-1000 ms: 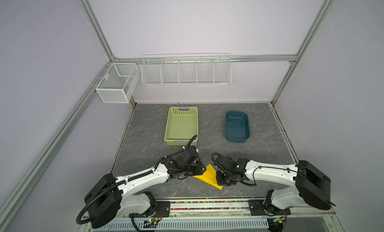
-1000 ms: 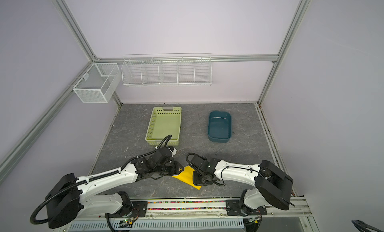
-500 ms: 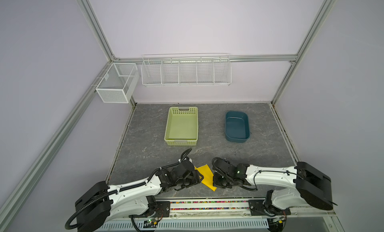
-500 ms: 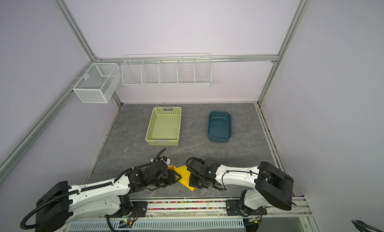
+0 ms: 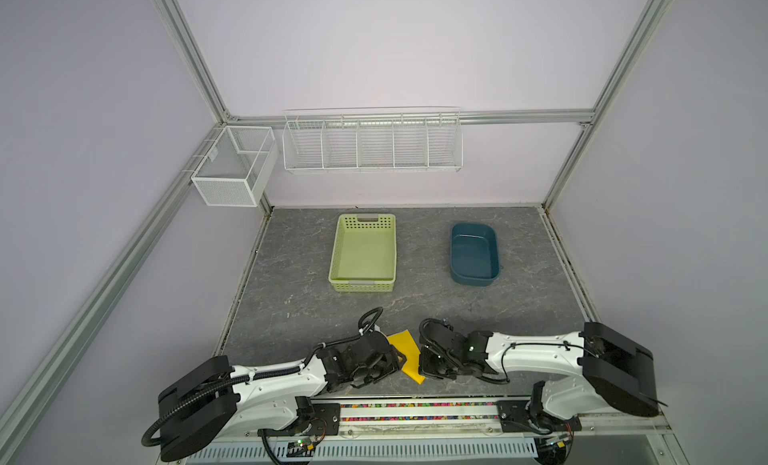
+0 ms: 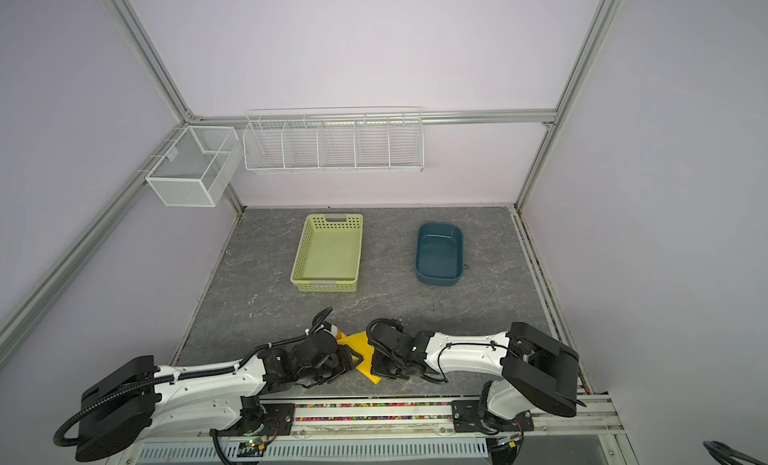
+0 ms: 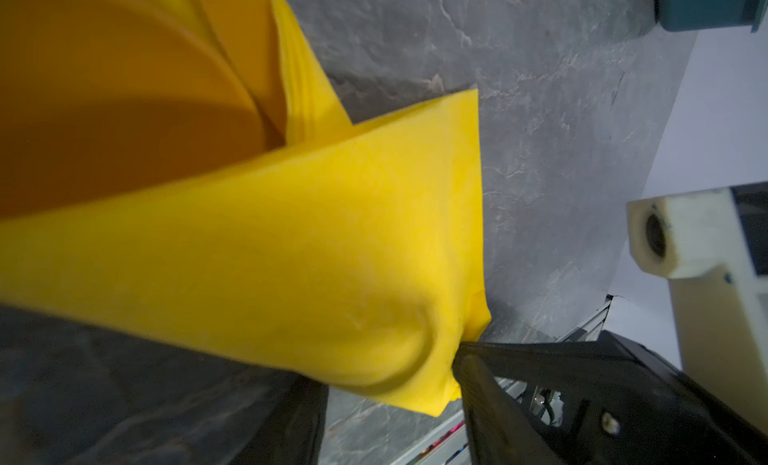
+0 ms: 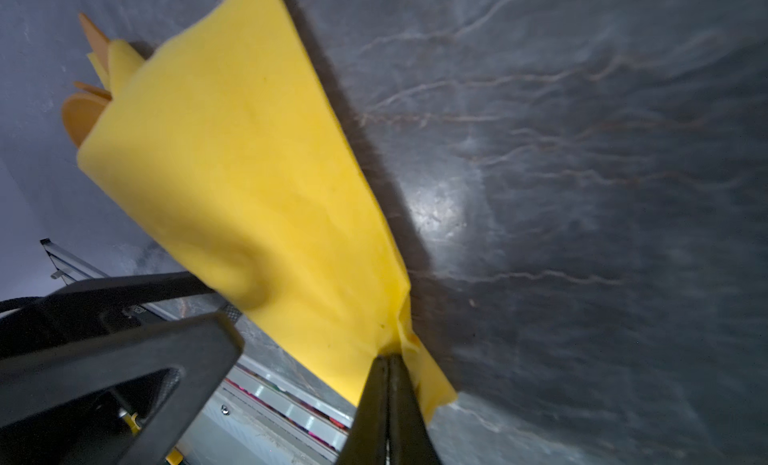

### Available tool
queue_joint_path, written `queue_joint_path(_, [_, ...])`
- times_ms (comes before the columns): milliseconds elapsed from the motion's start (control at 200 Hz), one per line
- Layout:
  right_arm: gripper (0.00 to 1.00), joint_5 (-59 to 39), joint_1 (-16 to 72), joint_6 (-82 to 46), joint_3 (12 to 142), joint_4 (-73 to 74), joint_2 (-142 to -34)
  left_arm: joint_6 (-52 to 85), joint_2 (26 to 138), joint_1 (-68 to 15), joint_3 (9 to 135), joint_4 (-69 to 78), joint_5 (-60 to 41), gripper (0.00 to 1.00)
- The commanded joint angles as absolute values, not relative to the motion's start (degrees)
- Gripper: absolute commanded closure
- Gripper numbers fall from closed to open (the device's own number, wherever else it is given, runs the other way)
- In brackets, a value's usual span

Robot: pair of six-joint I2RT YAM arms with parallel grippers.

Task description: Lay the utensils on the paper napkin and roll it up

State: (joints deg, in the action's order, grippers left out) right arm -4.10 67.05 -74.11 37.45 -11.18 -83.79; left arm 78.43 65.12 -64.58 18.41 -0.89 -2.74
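Both arms stay over the front of the counter (image 5: 457, 309). My right pincer (image 8: 388, 359) clamps a corner of the rolled paper napkin (image 5: 407, 355) near the front edge, with the utensils (image 8: 81, 115) inside. Whether my left pincer (image 5: 388, 361) grips it, I cannot tell.

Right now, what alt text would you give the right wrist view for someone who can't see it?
The right gripper is pinched shut on the near end of a yellow paper napkin folded loosely over orange utensils, whose tips poke out at its far end. Behind it is a dark grey veined tabletop.
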Motion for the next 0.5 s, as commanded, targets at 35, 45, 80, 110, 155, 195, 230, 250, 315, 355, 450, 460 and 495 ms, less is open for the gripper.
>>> queue_joint_path(35, [0.94, -3.19, 68.09, -78.08, 37.11, -14.24, -86.19, 80.46, 67.98, -64.94, 16.96, 0.67, -0.65, 0.50])
queue_joint_path(45, [0.94, -3.19, 68.11, -78.12, 37.05, -14.24, -86.21, 80.43, 68.13, -64.93, 16.96, 0.70, -0.58, 0.50])
queue_joint_path(80, [0.94, -3.20, 68.34, -78.19, 37.09, -14.18, -86.14, 80.32, 68.64, -64.87, 17.18, 0.80, -0.32, 0.51])
queue_joint_path(110, [0.94, -3.25, 68.46, -78.22, 37.07, -14.19, -86.09, 80.20, 69.17, -64.86, 17.39, 0.79, -0.01, 0.51])
queue_joint_path(155, [0.94, -3.19, 68.75, -78.38, 37.01, -14.24, -85.94, 79.93, 69.82, -64.82, 17.70, 0.64, 0.40, 0.52])
queue_joint_path(195, [0.94, -3.24, 68.95, -78.56, 36.92, -14.24, -85.70, 79.34, 70.32, -64.68, 17.99, 0.46, 0.77, 0.53])
queue_joint_path(230, [0.94, -3.20, 69.18, -78.70, 36.81, -14.19, -85.56, 78.73, 70.69, -64.60, 18.26, 0.27, 1.14, 0.54])
queue_joint_path(250, [0.94, -3.23, 69.34, -78.78, 36.74, -14.15, -85.50, 78.34, 70.89, -64.52, 18.53, 0.07, 1.33, 0.55])
queue_joint_path(315, [0.94, -3.23, 69.68, -78.88, 36.58, -14.21, -85.22, 76.95, 71.33, -64.22, 19.42, -1.01, 1.93, 0.56])
queue_joint_path(355, [0.94, -3.19, 69.83, -78.99, 36.56, -14.22, -85.10, 75.97, 71.66, -63.95, 20.05, -1.76, 2.09, 0.57])
queue_joint_path(450, [0.94, -3.28, 70.00, -78.99, 36.44, -14.15, -84.90, 73.52, 72.94, -63.30, 21.38, -2.87, 1.80, 0.59])
queue_joint_path(460, [0.94, -3.26, 70.06, -78.96, 36.51, -14.15, -84.90, 73.31, 73.12, -63.22, 21.54, -3.07, 1.75, 0.59])
queue_joint_path(495, [0.94, -3.41, 70.08, -79.01, 36.49, -14.11, -84.97, 72.53, 73.70, -62.96, 21.99, -3.46, 1.44, 0.59])
